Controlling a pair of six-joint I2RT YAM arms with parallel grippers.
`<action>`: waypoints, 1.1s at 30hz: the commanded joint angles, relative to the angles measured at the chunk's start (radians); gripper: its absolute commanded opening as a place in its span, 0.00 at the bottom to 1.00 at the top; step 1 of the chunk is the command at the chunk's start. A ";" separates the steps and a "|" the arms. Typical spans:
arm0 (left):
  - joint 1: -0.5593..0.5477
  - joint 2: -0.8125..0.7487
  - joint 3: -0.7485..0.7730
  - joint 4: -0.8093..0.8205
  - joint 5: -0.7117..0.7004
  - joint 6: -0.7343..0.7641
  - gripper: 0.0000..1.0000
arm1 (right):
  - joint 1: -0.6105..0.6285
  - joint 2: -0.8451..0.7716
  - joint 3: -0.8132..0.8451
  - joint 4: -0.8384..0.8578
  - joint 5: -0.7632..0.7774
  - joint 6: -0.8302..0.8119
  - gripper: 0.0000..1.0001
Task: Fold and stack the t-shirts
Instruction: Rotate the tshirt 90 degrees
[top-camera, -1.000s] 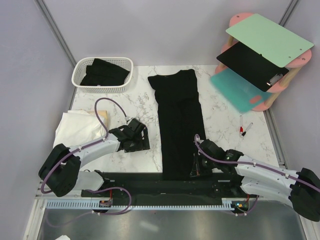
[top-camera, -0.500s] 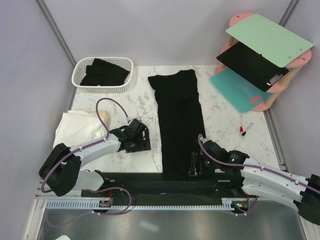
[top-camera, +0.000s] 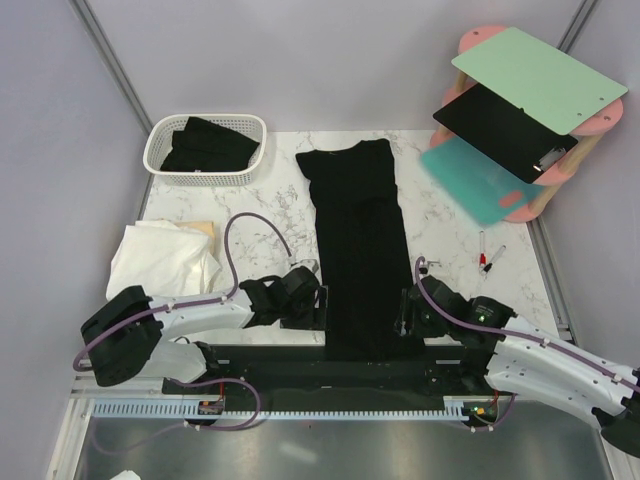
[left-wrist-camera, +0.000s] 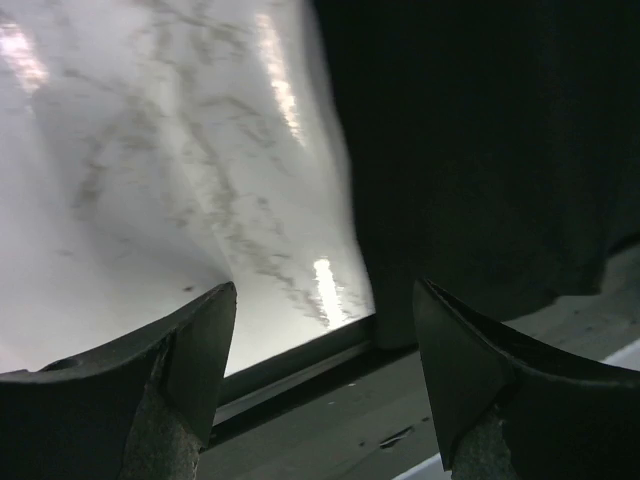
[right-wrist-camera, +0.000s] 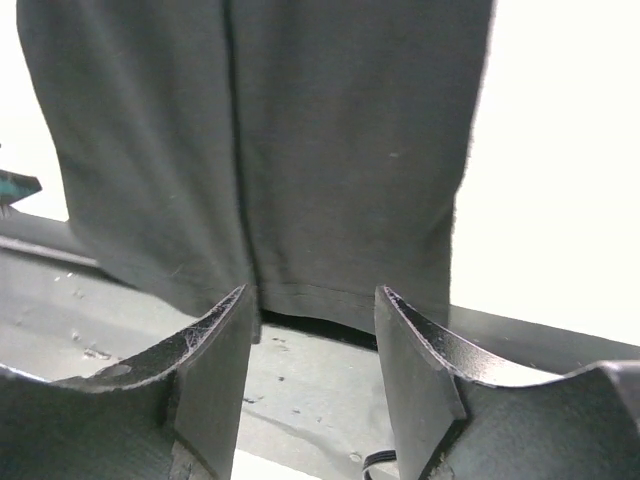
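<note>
Your right gripper (top-camera: 407, 320) lets go of black t-shirt (top-camera: 358, 240), jaws now apart, empty. Left gripper (top-camera: 314, 306) swings in beside near hem, jaws apart. You look set for hem pickup.

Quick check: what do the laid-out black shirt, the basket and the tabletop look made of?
Black shirt: soft matte cloth, likely cotton knit; stitched hem, fold crease. Basket: white plastic, moulded lattice walls. Tabletop: glossy marble-look, grey veins, glare; stone or laminate unclear.

White marble table (top-camera: 270, 215), black t-shirt (top-camera: 358, 250) laid lengthwise down the middle, lattice basket (top-camera: 203, 177) far left, pale t-shirts (top-camera: 160, 260) heaped at left edge, markers (top-camera: 487, 258) right.
</note>
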 joint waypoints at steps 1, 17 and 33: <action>-0.091 0.065 -0.012 0.078 0.014 -0.107 0.79 | 0.004 -0.013 0.021 -0.065 0.077 0.054 0.59; -0.200 0.153 -0.007 0.101 -0.006 -0.200 0.79 | 0.005 -0.006 0.067 -0.138 0.070 0.049 0.58; -0.200 0.002 0.174 -0.223 -0.238 -0.109 0.41 | 0.004 0.080 0.130 -0.017 0.119 -0.004 0.59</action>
